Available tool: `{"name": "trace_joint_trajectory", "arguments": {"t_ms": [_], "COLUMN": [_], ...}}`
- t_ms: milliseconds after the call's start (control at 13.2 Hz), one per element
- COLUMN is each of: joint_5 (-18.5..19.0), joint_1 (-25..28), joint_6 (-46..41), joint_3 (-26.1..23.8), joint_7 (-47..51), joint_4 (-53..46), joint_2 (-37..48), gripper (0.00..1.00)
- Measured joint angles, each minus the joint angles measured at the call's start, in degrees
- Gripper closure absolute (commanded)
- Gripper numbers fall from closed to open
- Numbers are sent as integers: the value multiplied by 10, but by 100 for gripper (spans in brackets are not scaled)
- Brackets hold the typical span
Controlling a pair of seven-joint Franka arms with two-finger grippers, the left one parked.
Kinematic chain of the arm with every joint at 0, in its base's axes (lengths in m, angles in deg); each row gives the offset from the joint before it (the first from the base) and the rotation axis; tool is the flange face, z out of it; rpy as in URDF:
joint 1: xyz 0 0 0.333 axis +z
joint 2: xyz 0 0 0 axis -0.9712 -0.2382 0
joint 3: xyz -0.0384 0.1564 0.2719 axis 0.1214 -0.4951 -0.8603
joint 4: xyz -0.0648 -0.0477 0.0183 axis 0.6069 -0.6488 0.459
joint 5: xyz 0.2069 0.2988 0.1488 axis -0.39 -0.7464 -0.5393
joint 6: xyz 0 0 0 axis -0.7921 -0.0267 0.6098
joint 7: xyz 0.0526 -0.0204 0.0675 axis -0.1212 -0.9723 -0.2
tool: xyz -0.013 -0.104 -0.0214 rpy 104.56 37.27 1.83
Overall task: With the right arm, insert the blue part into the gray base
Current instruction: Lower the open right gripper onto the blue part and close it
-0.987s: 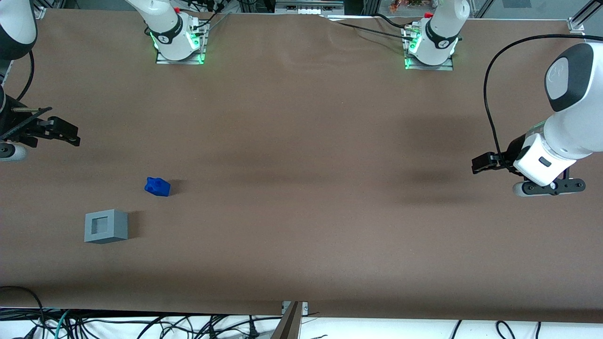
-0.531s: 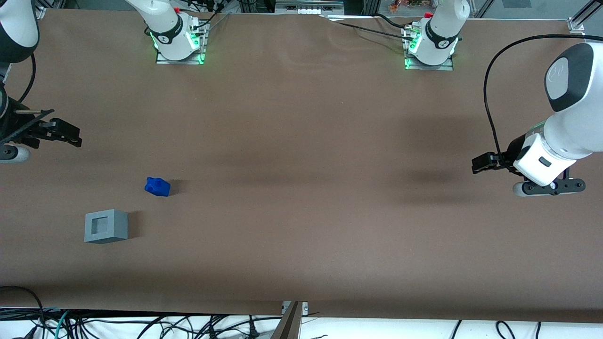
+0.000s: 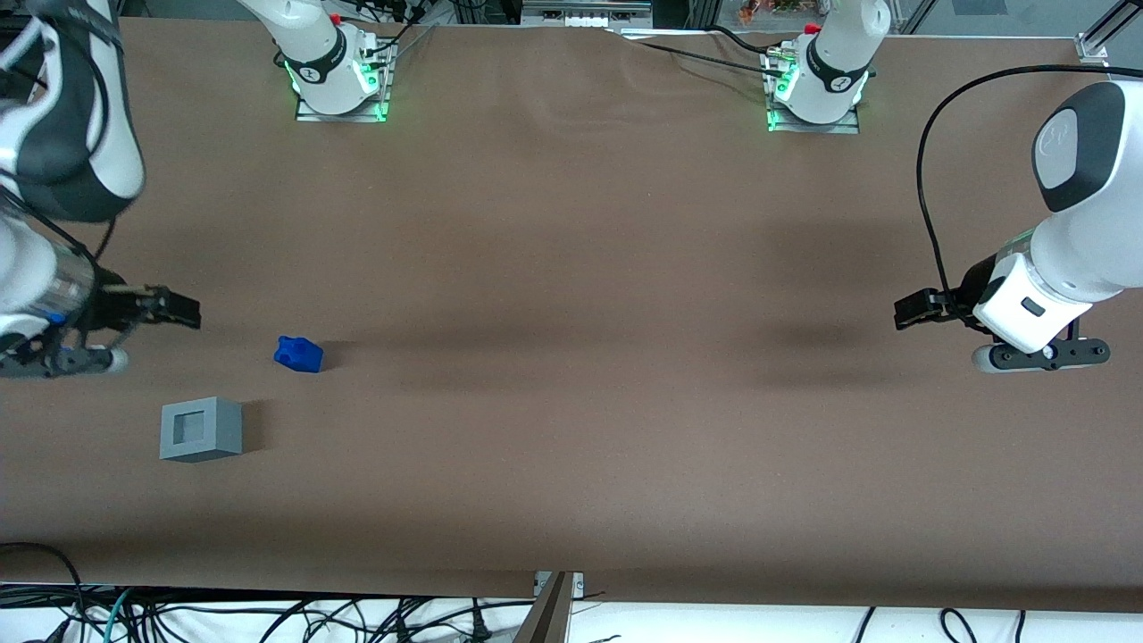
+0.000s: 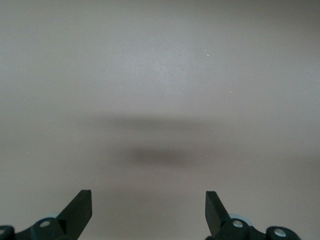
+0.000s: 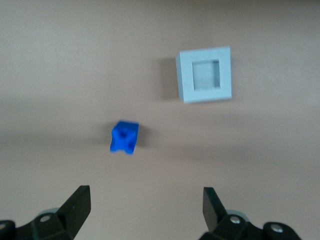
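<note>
Two pieces lie on the brown desk [image 3: 571,268]. Working arm's pincer [image 3: 183,313] hovers spread and empty, toward its own end of the desk from the blue part [image 3: 298,354]. Gray base [image 3: 201,429] sits nearer the front camera than the part, recess up.

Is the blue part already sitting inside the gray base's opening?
No, the blue part lies on the table apart from the gray base, and the open gripper holds nothing.
</note>
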Motion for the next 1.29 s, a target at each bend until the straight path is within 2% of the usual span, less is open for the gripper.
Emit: {"name": "trace_joint_trajectory", "arguments": {"t_ms": [379,835,1290], "joint_5": [0,0,0], "joint_1": [32,33,33], "joint_6": [108,292,345], "joint_3": [-3,-2,-2], "joint_7": [96,105,107], "joint_4": [52,197,249], "joint_2": [-43,-44,-44], "gripper": [0,0,0]}}
